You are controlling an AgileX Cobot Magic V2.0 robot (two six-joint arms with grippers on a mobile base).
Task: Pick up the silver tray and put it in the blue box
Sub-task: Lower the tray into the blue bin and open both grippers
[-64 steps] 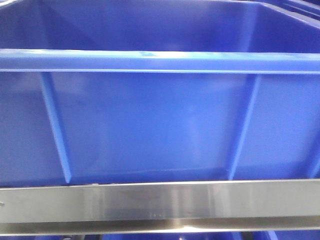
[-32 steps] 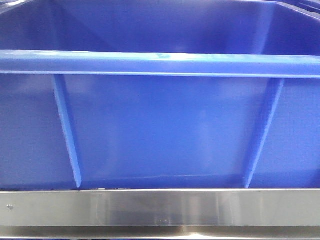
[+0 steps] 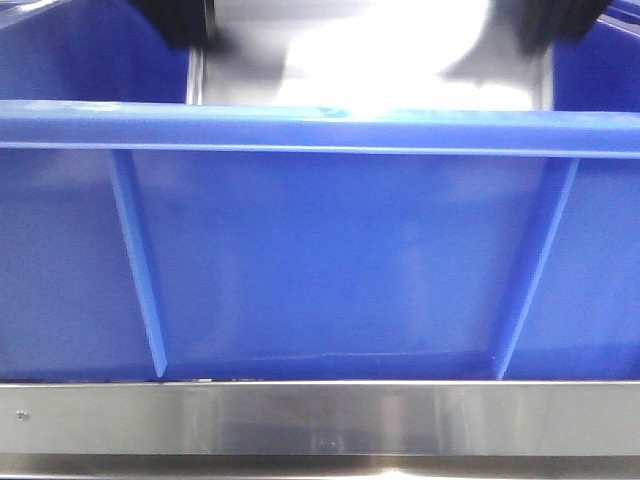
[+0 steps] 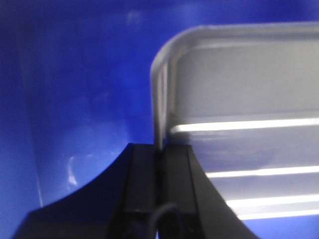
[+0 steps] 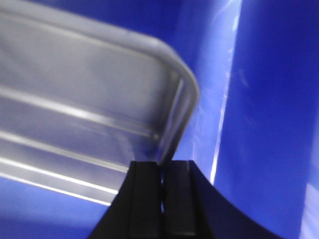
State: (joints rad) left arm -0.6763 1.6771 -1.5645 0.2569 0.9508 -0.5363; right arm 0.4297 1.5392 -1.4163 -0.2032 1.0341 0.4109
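While both grippers, left [image 4: 160, 149] and right [image 5: 162, 167], pinch its rim, the silver tray [image 4: 249, 99] hangs inside the blue box [image 3: 320, 250]

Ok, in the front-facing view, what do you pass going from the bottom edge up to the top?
Brushed steel rail → ribbed blue plastic wall of the large blue box → its thick blue rim → shiny, glare-washed silver tray, above the rim with a dark hand at each upper corner.
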